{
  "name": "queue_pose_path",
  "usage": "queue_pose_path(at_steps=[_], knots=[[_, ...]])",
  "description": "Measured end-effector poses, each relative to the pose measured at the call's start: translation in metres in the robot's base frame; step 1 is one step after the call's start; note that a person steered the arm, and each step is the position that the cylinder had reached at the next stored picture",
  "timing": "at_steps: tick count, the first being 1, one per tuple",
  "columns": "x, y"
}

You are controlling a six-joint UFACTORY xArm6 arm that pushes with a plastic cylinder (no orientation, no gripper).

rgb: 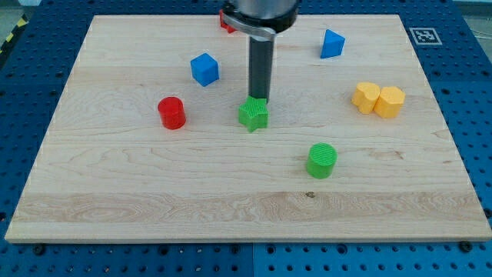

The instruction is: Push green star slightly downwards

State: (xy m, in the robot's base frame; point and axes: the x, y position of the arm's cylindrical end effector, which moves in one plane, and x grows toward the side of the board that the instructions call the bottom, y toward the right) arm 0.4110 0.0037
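Note:
The green star (pixel 253 115) lies near the middle of the wooden board (pixel 115 192). My tip (pixel 258 98) stands right at the star's top edge, touching it or nearly so. The dark rod rises from there to the arm at the view's top.
A green cylinder (pixel 322 161) lies below and right of the star. A red cylinder (pixel 171 112) lies to its left. A blue cube (pixel 204 69) is up left, a blue triangular block (pixel 331 44) up right. Two yellow blocks (pixel 379 99) touch at the right. A red block (pixel 226 21) shows partly behind the arm.

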Motion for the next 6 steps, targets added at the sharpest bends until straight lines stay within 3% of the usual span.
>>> queue_pose_path(at_steps=[3, 6], knots=[[0.000, -0.069], [0.000, -0.027]])
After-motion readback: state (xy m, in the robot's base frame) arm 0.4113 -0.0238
